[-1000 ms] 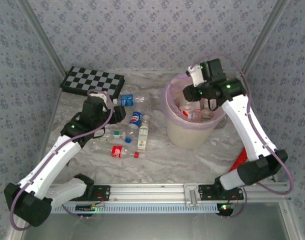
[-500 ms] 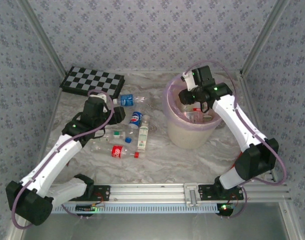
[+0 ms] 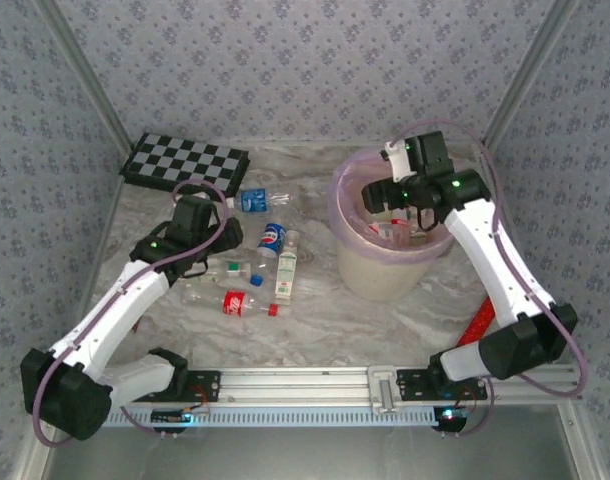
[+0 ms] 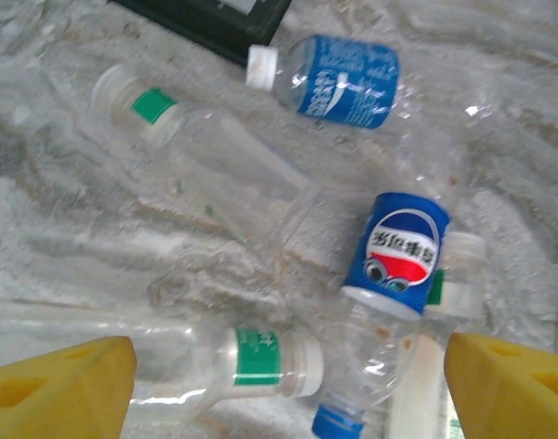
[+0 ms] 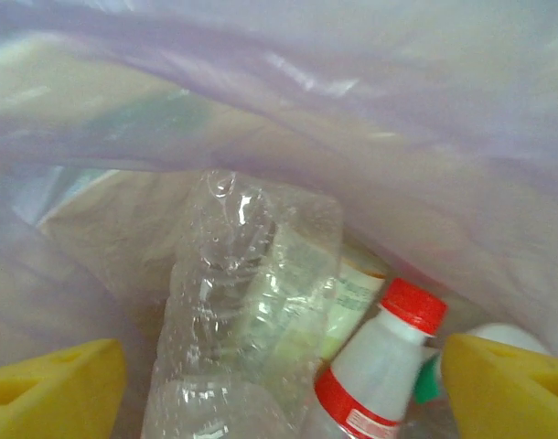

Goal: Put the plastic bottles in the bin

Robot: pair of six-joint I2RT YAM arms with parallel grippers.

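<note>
Glossy clear plastic bottles lie on a marbled, seemingly smooth worktop; the bin's translucent purple bag looks thin, shiny.

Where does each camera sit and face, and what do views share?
Top external: above and behind, facing down at the table; left arm, right arm show.
Left wrist: faces down at loose bottles; left end effector with yellow fingertips shows.
Right wrist: faces down into the bin; right end effector shows.
Shared: Pepsi bottle, top and left wrist.
</note>
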